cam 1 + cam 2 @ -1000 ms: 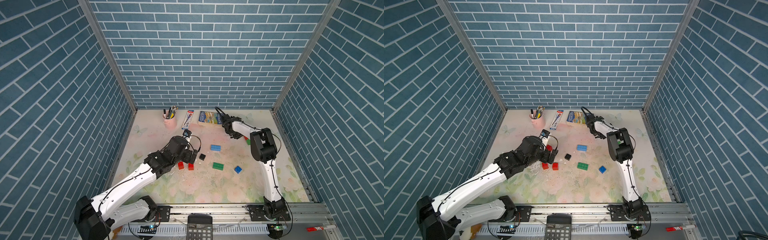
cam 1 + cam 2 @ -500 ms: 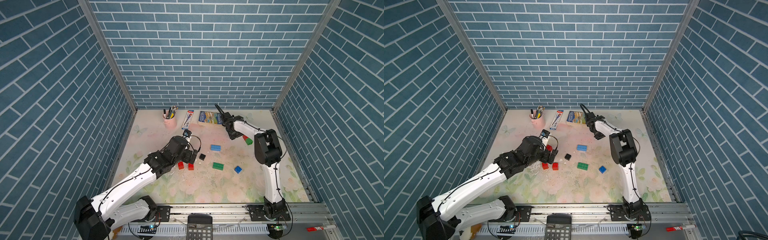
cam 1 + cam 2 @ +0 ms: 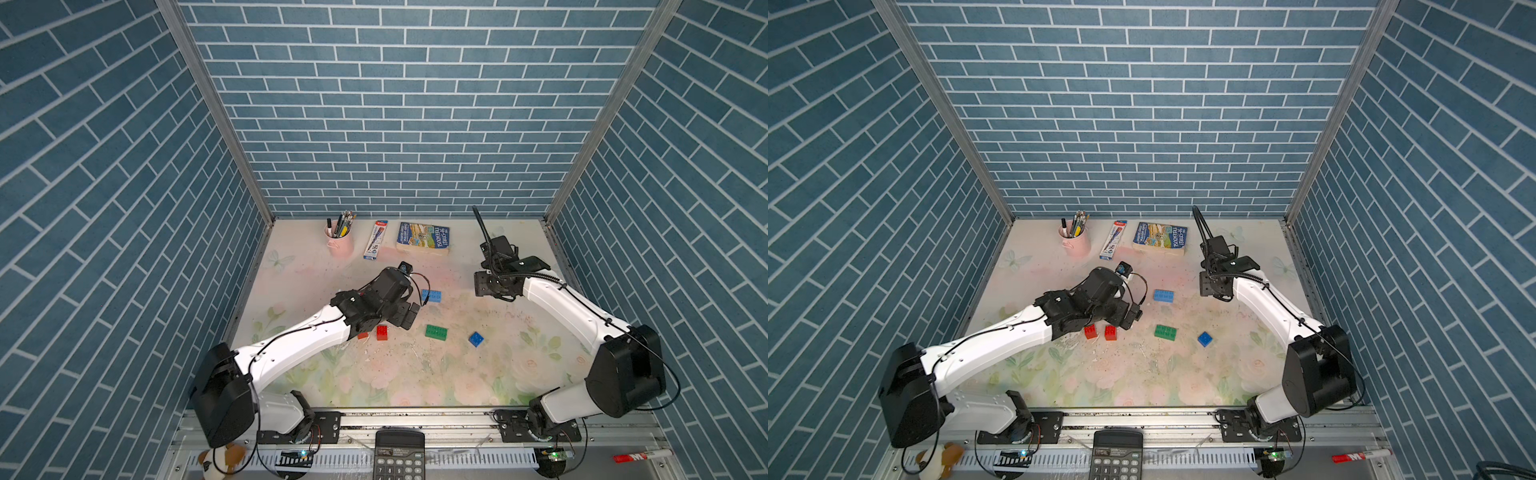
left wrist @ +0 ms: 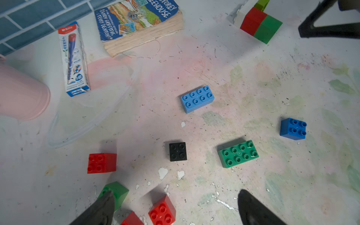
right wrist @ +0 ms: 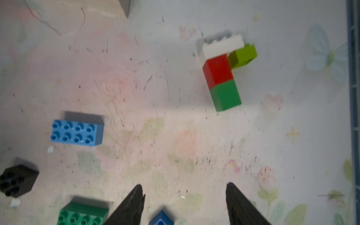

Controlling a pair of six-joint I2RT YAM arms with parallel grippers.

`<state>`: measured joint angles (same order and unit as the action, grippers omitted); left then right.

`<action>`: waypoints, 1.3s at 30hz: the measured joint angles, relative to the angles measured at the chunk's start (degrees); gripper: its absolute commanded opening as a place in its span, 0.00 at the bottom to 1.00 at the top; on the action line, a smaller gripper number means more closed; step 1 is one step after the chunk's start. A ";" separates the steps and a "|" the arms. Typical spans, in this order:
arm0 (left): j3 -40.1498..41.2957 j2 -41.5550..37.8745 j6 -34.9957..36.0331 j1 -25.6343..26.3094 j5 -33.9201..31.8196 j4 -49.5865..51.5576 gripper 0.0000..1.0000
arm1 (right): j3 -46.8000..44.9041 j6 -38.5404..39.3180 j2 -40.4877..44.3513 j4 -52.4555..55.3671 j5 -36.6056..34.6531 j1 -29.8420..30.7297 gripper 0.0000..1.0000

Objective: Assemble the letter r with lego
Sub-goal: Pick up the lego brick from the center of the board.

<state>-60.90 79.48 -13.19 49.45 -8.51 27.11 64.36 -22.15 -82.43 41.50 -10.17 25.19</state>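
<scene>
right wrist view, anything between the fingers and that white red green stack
Nothing visible. Only bare table lies between the right gripper and the stack. A small blue brick shows behind the tips of the open fingers, not ahead; the long blue brick lies well aside.

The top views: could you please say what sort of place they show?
Likely a robot recording booth staged as a desk: brick-pattern walls around, a rail bearing the left arm and right arm, a pencil cup and book.
</scene>
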 measured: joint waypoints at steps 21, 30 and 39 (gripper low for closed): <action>8.50 -1.07 -7.87 -3.06 -2.95 3.93 0.99 | -6.29 -4.70 3.21 -4.83 11.58 1.95 0.67; 12.48 -6.47 -15.10 -5.40 -3.37 7.13 0.95 | -2.43 -5.09 0.28 -5.97 12.81 2.38 0.67; 17.18 -7.93 -20.57 -9.38 -2.29 7.39 0.76 | -2.01 -5.09 -1.22 -6.47 12.79 2.58 0.68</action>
<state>-43.72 71.55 -33.76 40.07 -10.81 34.50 62.35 -27.24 -83.66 35.03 2.61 27.77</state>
